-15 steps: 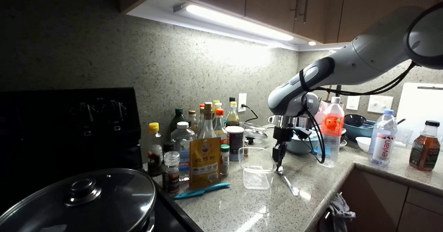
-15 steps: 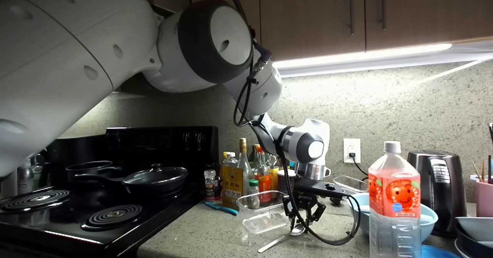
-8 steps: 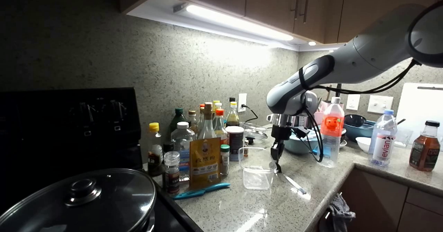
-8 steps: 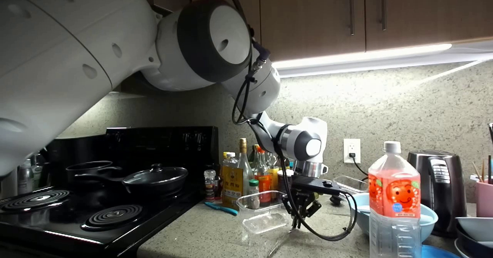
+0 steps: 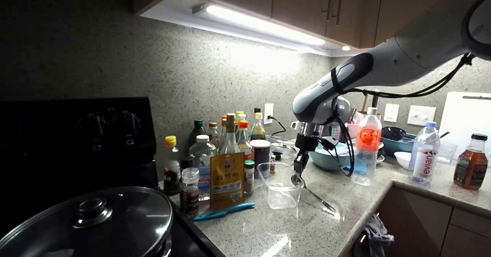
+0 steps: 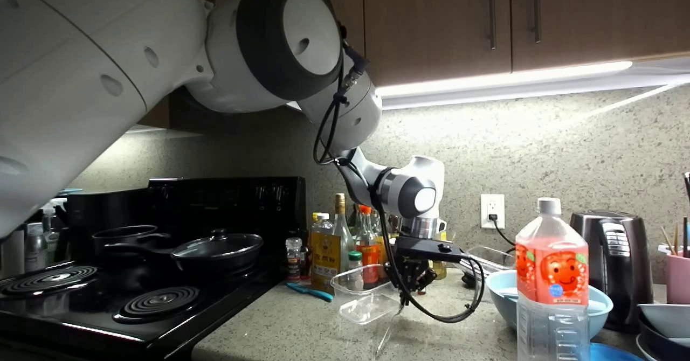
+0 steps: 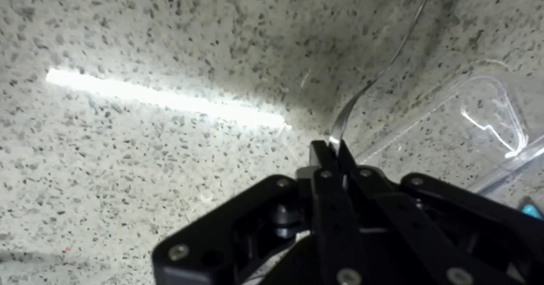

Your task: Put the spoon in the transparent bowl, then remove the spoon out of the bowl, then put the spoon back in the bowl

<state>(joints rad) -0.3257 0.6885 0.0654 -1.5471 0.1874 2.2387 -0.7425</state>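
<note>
The slim silvery spoon (image 5: 321, 199) is held near its head end by my gripper (image 5: 297, 176). Its thin handle slopes down towards the counter's front edge; it also shows in an exterior view (image 6: 385, 340) and the wrist view (image 7: 384, 70). The transparent bowl (image 5: 282, 201) stands on the counter right beside the gripper and looks slightly tilted; it also shows in an exterior view (image 6: 366, 310) and partly in the wrist view (image 7: 471, 85). In the wrist view my gripper (image 7: 335, 149) has its fingertips closed on the spoon. I cannot tell whether the fingers touch the bowl's rim.
A yellow pouch (image 5: 227, 178), bottles and a teal knife (image 5: 224, 212) are beside the bowl, near the stove pan (image 5: 88, 226). A light blue bowl (image 5: 326, 160) and a tall orange-labelled bottle (image 5: 367, 153) stand on the arm's other side.
My gripper has risen slightly and moved towards the transparent bowl, taking the spoon along. The spoon has turned and tilted. The clear bowl has shifted or tipped slightly away from the gripper.
</note>
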